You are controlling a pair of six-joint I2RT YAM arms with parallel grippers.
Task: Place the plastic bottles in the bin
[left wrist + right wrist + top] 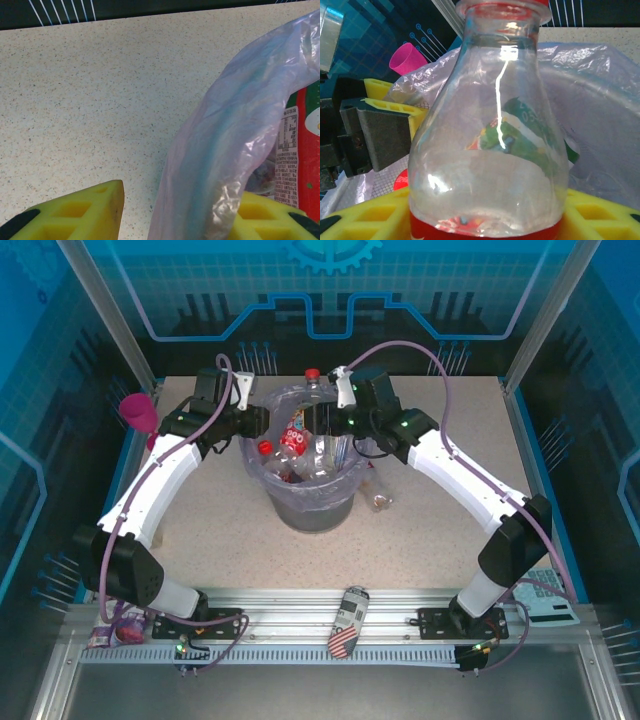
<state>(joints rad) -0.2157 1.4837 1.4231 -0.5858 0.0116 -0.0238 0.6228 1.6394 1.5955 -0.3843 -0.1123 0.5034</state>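
item 1. round grey bin lined with a translucent lavender plastic bag: stands at the centre of the speckled beige tabletop, between the two arms.

item 2. small clear plastic bottles with red labels and caps: several lie piled inside the bin, below its rim.

item 3. clear plastic bottle with red cap and red label band: sits between the yellow fingers of the right tool, over the bin's opening at its 12 o'clock side. the cap end points away from the wrist.

item 4. right tool: partly spread, holding item 3, with a finger against each side of the bottle's lower body.

item 5. left tool: at the bin's rim, 10 o'clock side. it is partly open, and the lavender film runs up between its yellow fingers.

item 6. clear bottle with red cap: item 3 again, held at the bin's far rim, at 12 o'clock.

item 7. small clear bottle: lies on the tabletop beside the bin, at 4 o'clock.

item 8. black-and-white patterned can with red stripes: lies on the metal rail at 6 o'clock, between the arm bases.

item 9. pink plastic goblet: at the tabletop's edge, 9 o'clock, well apart from the bin.
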